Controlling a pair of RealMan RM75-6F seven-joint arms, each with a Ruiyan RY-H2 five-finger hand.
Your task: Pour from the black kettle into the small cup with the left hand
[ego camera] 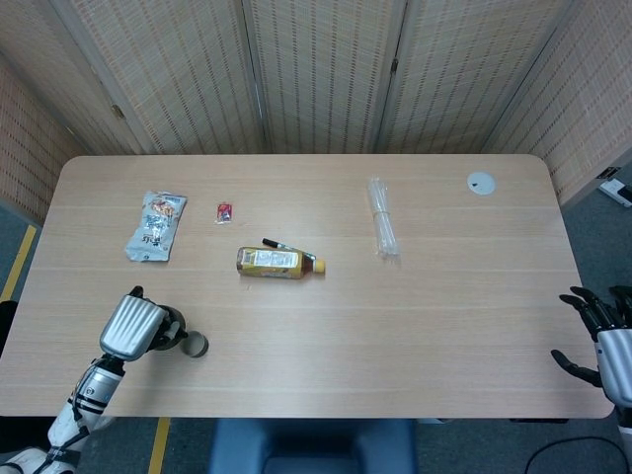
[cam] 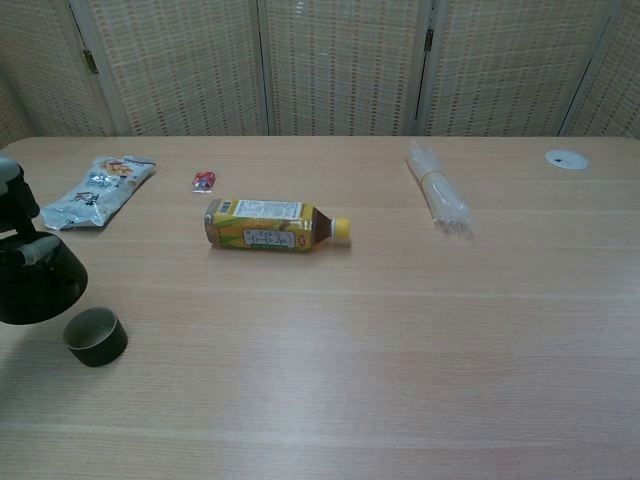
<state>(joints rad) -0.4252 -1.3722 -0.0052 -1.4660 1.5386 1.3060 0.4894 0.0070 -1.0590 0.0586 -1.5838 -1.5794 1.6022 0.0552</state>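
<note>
Left hand [ego camera: 130, 327] grips the black kettle [cam: 38, 284] — just beside the small cup [cam: 95, 337]

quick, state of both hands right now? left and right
Left hand: holding the black kettle, just beside the small cup.
Right hand: open, fingers apart, holding nothing, at the table's right edge.

The kettle is held above the table [ego camera: 444, 326] at the near left in the left hand [ego camera: 130, 327], with the cup [cam: 96, 337] just to its right. Behind them lie a packet [ego camera: 155, 226] and a small sachet [ego camera: 224, 211], and a bottle [ego camera: 278, 263] lies on its side further right. A bundle of straws [ego camera: 382, 217] lies right of centre, a disc [ego camera: 481, 182] sits at the far right corner, and the right hand [ego camera: 604, 336] hangs off the near right edge.
</note>
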